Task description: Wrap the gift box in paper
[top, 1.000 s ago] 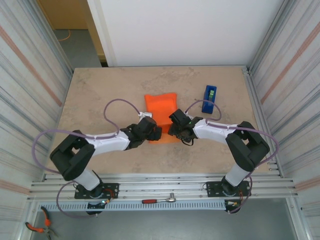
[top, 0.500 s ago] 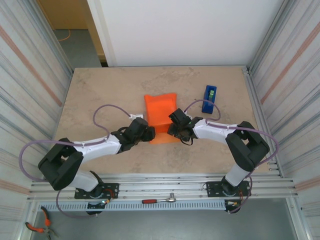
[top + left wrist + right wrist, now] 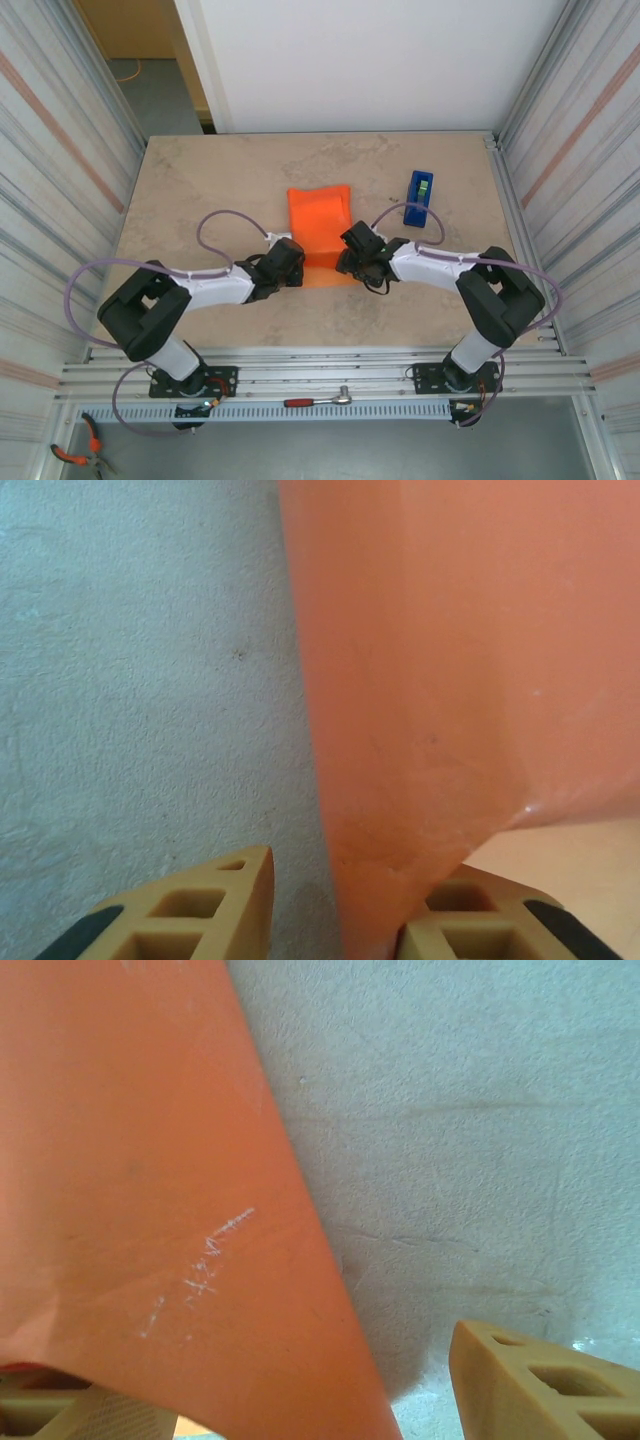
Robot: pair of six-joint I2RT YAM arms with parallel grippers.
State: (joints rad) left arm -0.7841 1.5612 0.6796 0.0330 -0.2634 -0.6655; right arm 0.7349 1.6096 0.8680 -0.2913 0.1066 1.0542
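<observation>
Where the two arms meet at the middle of the table, the entry begins with the paper [image 3: 320, 228]: one bright orange sheet, folded into a humped, narrowed shape. Its far end is raised and its near end sits between the grippers. Condition: creased, with light scuffs on the right-hand flap.

Gift box: hidden; judged to sit under the hump of the sheet.

Left gripper [image 3: 297, 268]: at the sheet's near-left edge. Jaws narrow but not closed. The paper's edge hangs in the gap against one finger [image 3: 480, 925], and bare tabletop shows between it and the other finger [image 3: 190, 910]. No firm grip.

Right gripper [image 3: 345, 262]: at the near-right edge. Jaws wide. The flap drapes over one finger [image 3: 60, 1405], while the other finger [image 3: 540, 1380] stands well apart over bare table. Nothing pinched.

Table [image 3: 200, 190]: beige, stone-patterned.

Tape dispenser [image 3: 419, 197]: blue, far right, apart from the sheet.

Stage, as judged: gathering the side flaps; taping not yet done.

Hazards, as judged:
- A shallow bite on the left margin could slip free under pull.
- The right flap merely rests on its finger, so it may slide off and spring open.
- An uneven pull could drag the sheet off the box and leave the fold crooked.
- Thin paper may tear at the pinch.
- The wrists are near each other and could knock.
</observation>
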